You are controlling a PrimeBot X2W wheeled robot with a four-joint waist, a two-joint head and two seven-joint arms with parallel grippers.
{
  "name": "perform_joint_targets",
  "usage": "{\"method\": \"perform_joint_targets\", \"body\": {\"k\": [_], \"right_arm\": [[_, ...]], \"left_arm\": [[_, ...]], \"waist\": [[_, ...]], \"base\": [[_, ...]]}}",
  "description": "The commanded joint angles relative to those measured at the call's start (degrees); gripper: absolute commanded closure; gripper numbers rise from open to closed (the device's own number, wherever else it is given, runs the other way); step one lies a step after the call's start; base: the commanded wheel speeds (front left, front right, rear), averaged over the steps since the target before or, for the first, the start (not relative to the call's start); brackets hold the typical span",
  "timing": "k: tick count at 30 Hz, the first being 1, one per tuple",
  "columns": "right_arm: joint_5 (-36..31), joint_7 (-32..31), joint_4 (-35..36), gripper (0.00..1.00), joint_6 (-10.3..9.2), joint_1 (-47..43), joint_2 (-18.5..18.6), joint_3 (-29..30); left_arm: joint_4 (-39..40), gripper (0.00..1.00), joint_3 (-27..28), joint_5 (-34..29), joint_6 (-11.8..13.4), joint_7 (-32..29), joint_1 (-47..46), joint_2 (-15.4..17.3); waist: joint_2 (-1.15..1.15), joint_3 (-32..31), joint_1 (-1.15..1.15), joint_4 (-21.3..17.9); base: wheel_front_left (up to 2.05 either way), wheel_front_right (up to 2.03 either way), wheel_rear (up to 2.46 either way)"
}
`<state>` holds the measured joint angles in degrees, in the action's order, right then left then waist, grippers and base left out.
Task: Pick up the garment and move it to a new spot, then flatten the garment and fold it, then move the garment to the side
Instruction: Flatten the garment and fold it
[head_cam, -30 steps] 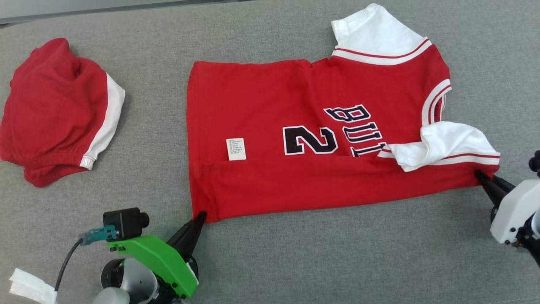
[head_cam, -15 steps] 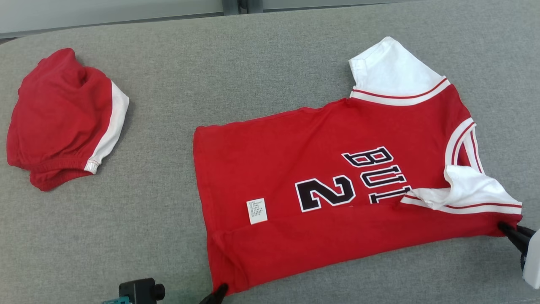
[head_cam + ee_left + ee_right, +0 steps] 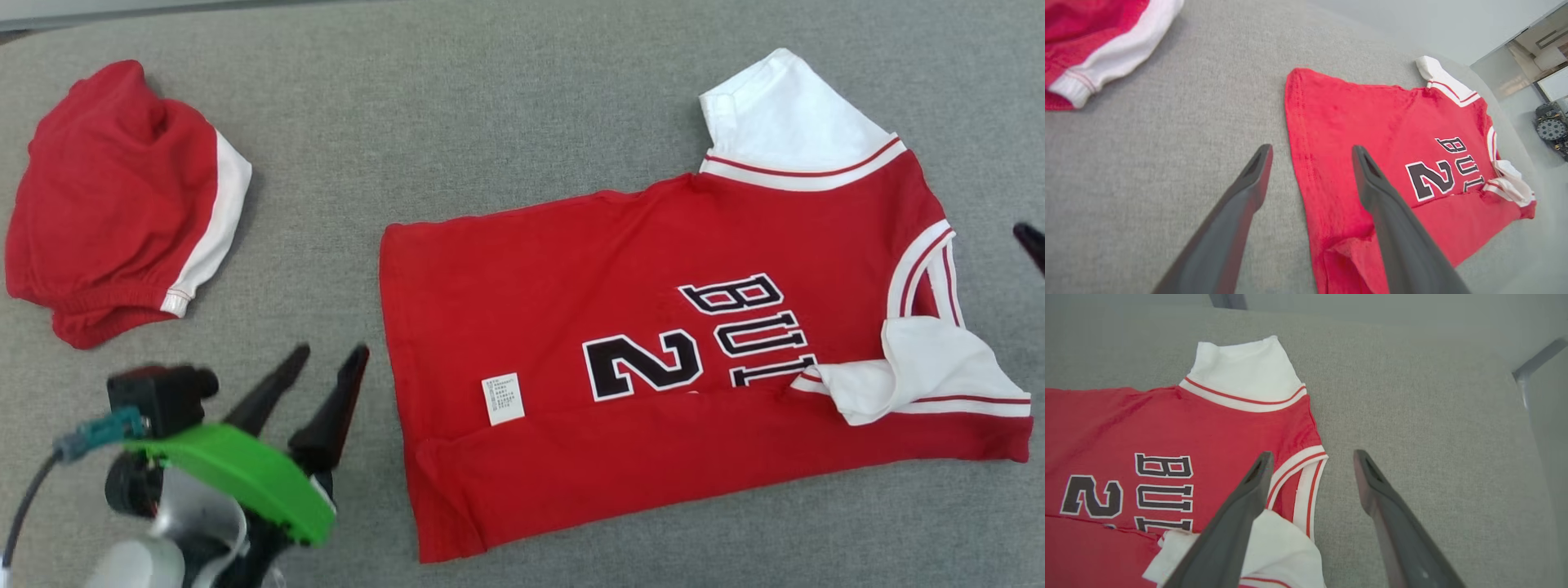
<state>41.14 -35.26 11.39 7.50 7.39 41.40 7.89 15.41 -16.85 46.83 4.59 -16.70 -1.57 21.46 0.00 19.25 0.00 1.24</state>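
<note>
The garment [image 3: 612,286] is a red jersey with white sleeves and black lettering. It lies flat on the grey surface, its near long edge folded over in a strip. My left gripper [image 3: 329,353] stands open just left of its hem end, with nothing between the fingers. In the left wrist view the left gripper [image 3: 1311,150] hovers over the hem edge of the garment [image 3: 1372,122]. My right gripper [image 3: 1312,454] is open above the collar end of the garment [image 3: 1167,424], holding nothing. One of its fingertips [image 3: 1030,243] shows at the head view's right edge.
A bunched pair of red shorts with a white stripe [image 3: 114,196] lies at the far left, apart from the jersey. Bare grey cloth [image 3: 506,106] surrounds both. The table's right edge [image 3: 1535,363] is well beyond the collar end.
Both grippers were shut on the jersey's near corners; they have let go, opened and drawn away. The jersey rests where it was laid. The head camera has shifted.
</note>
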Motion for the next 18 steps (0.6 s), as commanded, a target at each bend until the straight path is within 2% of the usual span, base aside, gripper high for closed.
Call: {"method": "perform_joint_targets", "body": {"k": [1, 6, 10, 12, 18], "right_arm": [[-1.25, -0.89, -0.19, 0.00, -0.02, 4.32, 0.03, -0.98], [-6.03, -2.56, -5.99, 0.00, -0.02, 21.32, -0.89, -7.99], [-9.38, -2.02, -14.35, 0.00, -0.03, 32.25, -2.45, -13.45], [-10.27, -1.58, -18.32, 0.00, -0.02, 35.77, -3.37, -16.08], [-10.59, -0.72, -26.79, 0.00, -0.02, 42.51, -2.71, -21.14]], "left_arm": [[-1.45, 0.00, -0.56, -1.84, 0.51, -0.87, -5.03, 0.22], [-10.18, 0.00, -4.21, -4.26, -0.72, -4.00, -20.24, -3.47], [-18.12, 0.00, -7.23, -5.80, -2.61, -4.86, -28.84, -6.53], [-21.52, 0.00, -8.56, -7.07, -3.43, -4.48, -31.32, -7.18], [-25.92, 0.00, -10.87, -6.92, -5.78, -4.99, -34.48, -8.98]], "waist": [[0.00, 6.60, 0.00, 2.18], [0.00, 13.01, 0.00, 5.36], [0.00, 16.12, 0.00, 8.16], [0.00, 16.31, 0.00, 8.86], [0.00, 17.12, 0.00, 9.91]], "base": [[0.00, 0.00, 0.00], [0.00, 0.00, 0.00], [0.00, 0.00, 0.00], [0.00, 0.00, 0.00], [0.00, 0.00, 0.00]]}}
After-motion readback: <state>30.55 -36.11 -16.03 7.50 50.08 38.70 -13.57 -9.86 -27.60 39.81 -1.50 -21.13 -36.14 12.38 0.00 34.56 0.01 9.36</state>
